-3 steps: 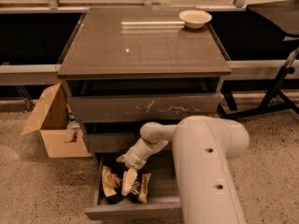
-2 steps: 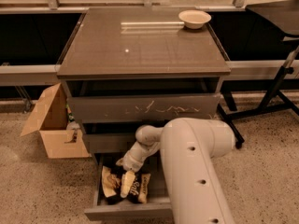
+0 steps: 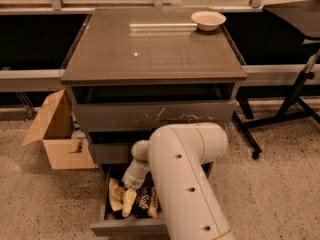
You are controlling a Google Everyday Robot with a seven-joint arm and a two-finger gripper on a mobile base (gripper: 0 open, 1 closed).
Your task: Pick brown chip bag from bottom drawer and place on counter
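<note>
The brown chip bag (image 3: 146, 205) lies flat in the open bottom drawer (image 3: 125, 228), tan edges and dark middle with white script showing. My gripper (image 3: 129, 200) hangs down inside the drawer, right over the left half of the bag and at its surface. My thick white arm (image 3: 187, 179) reaches in from the lower right and hides the right part of the drawer and bag. The counter (image 3: 150, 49) is the glossy grey-brown cabinet top above.
A cream bowl (image 3: 208, 19) sits at the counter's back right corner. The two upper drawers (image 3: 155, 115) stand slightly open. An open cardboard box (image 3: 56, 134) stands on the floor to the left. A black stand's legs (image 3: 280, 116) are to the right.
My arm has swung left and nearer the camera, now covering more of the drawer. The gripper has dropped lower onto the bag. The bag has not moved.
</note>
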